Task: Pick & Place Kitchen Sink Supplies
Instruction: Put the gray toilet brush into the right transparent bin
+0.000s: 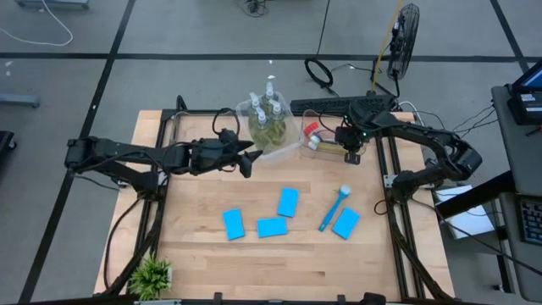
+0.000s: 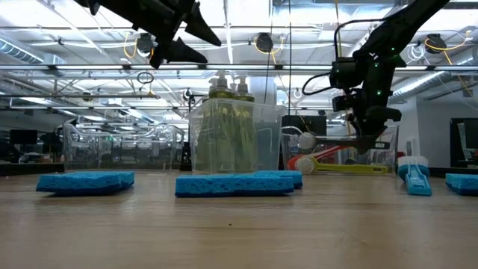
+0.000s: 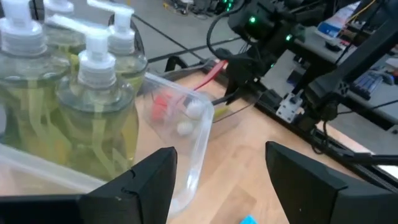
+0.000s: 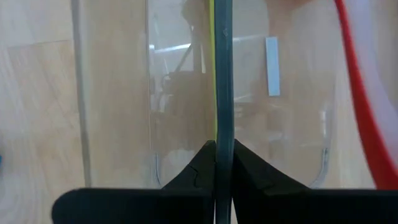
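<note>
Currently at the brush stage. Right gripper (image 1: 351, 155) poised over the smaller clear tub (image 1: 315, 146) at the far right of the table, jaws pinched tight on the slim handle of a dark grey dish brush (image 4: 222, 81). Handle seen in the right wrist view as a thin bar running straight out from between the closed fingers, so long axis in line with the gripper's reach; in the low view the brush lies near level, head toward the tub's left end, beside a red brush (image 2: 328, 155) already inside. Release judged to depend on one relation: brush axis parallel to the tub's length, handle above the rim.

Left gripper (image 1: 241, 158) held raised just beside the larger clear tub (image 1: 284, 135), jaws parted and empty. Four pump bottles (image 1: 267, 114) standing upright inside that tub.

Remaining on the bare table: four light-blue sponges (image 1: 288, 202) spread across the middle, and a blue brush (image 1: 334, 208) lying on a diagonal, head away from the near edge, just beside the rightmost sponge (image 1: 345, 223). Blue brush nearer the right arm; left three sponges about midway, slightly nearer the left arm. Potted plant (image 1: 152, 275) at the near left corner, not part of the job.
</note>
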Robot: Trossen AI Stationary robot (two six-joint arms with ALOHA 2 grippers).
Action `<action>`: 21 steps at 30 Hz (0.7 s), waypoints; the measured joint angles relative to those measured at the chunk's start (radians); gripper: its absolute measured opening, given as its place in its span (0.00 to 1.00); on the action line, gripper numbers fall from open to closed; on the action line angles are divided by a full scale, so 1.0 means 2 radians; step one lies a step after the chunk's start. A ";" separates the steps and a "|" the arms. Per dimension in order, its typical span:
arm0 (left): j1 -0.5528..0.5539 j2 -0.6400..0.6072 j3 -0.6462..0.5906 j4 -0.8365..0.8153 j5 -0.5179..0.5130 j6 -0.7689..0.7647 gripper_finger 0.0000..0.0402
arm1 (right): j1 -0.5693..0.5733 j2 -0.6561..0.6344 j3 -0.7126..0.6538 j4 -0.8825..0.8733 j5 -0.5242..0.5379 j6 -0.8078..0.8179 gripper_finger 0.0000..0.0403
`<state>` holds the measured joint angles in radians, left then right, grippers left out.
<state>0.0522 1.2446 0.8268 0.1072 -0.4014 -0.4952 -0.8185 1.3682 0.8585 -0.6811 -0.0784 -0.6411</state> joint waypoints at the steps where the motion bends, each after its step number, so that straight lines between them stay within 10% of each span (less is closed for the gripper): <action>1: 0.000 0.000 0.000 -0.002 0.000 0.000 0.62 | 0.000 0.004 0.000 0.000 0.000 0.000 0.04; 21: -0.002 0.000 0.000 -0.005 0.015 0.010 0.62 | 0.001 0.027 0.000 0.010 0.002 0.001 0.15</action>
<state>0.0490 1.2446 0.8268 0.0967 -0.3710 -0.4758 -0.8169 1.4220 0.8585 -0.6613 -0.0746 -0.6392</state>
